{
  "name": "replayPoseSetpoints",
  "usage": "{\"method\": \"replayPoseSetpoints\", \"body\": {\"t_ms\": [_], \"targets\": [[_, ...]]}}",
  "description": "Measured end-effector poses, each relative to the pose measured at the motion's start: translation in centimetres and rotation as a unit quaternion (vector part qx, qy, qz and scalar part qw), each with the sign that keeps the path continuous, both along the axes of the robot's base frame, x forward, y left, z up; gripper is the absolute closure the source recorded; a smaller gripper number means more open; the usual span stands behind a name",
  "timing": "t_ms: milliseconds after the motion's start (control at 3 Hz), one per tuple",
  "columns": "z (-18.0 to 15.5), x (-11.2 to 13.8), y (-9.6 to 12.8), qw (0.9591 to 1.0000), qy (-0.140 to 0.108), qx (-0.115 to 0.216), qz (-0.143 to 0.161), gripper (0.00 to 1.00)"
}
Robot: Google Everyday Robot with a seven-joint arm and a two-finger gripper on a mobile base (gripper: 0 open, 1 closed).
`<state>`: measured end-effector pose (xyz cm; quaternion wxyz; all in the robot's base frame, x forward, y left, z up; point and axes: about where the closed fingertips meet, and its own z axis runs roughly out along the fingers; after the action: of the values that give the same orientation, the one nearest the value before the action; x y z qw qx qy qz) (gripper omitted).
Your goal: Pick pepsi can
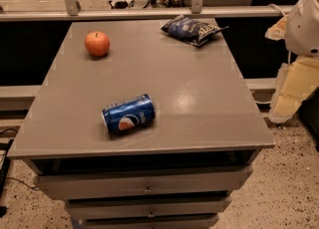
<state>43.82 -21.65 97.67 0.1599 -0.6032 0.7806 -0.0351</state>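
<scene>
The pepsi can is blue with the round red-white-blue logo. It lies on its side on the grey table top, near the front edge and left of centre, with its silver end facing left. My gripper hangs off the table's right side, at the end of the white arm. It is well to the right of the can and holds nothing that I can see.
A red-orange apple sits at the back left of the table. A crinkled dark blue snack bag lies at the back right. Drawers run below the table's front edge. A metal rail runs behind the table.
</scene>
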Motion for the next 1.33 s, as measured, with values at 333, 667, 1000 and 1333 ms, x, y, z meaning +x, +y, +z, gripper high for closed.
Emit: {"method": "replayPoseSetpoints", "body": {"t_ms": [333, 667, 1000, 1333], "targets": [[0.0, 0.5, 0.2, 1.0, -0.004, 0.007, 0.003, 0.0], [-0.2, 2.1, 0.7, 0.9993, -0.014, 0.032, 0.013, 0.0], [-1.5, 6.9, 3.9, 0.9938, -0.024, 0.098, 0.045, 0.0], [-2.7, 9.6, 6.4, 0.9883, -0.027, 0.138, 0.057, 0.0]]}}
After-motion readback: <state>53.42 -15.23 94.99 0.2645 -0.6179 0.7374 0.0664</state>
